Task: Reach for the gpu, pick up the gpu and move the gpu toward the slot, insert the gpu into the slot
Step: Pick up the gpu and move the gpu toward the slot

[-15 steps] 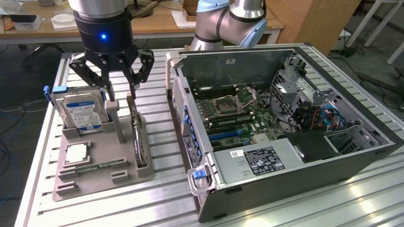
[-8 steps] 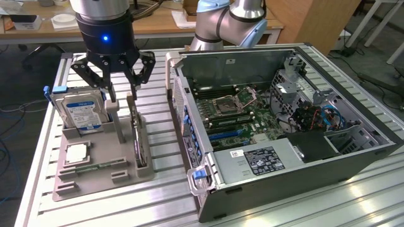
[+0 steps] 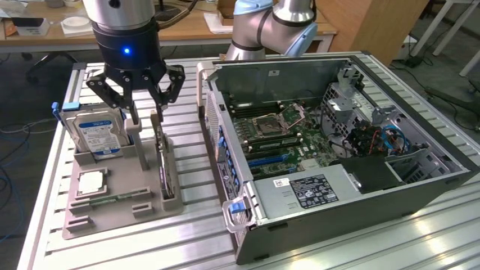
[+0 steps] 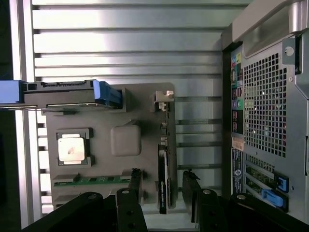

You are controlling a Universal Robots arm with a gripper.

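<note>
One holder tray (image 3: 112,216) sits on your table (image 3: 188,236), and everything below is placed from it. At the tray's edge on the exterior view's left you have one hard drive (image 3: 96,135) with a blue-white label, standing upright in its cradle. Just in front of the drive, one square processor chip (image 3: 90,181) lies flat in a recess of the tray. One green memory stick (image 3: 112,198) lies flat beside the chip, toward the tray's front. Along the tray's edge on the exterior view's right stands one gpu (image 3: 166,169), a thin dark card set on its long edge in a groove.

Above the tray hangs your one claw (image 3: 146,115), its two fingers (image 3: 134,115) spread wide and holding nothing. From the wrist camera, the gpu's top edge (image 4: 163,181) runs between the two fingertips of the claw (image 4: 162,171).

Beyond the tray, on the exterior view's right, lies one open computer case (image 3: 420,185), just beside the tray. Its one motherboard (image 3: 293,135) faces up.
</note>
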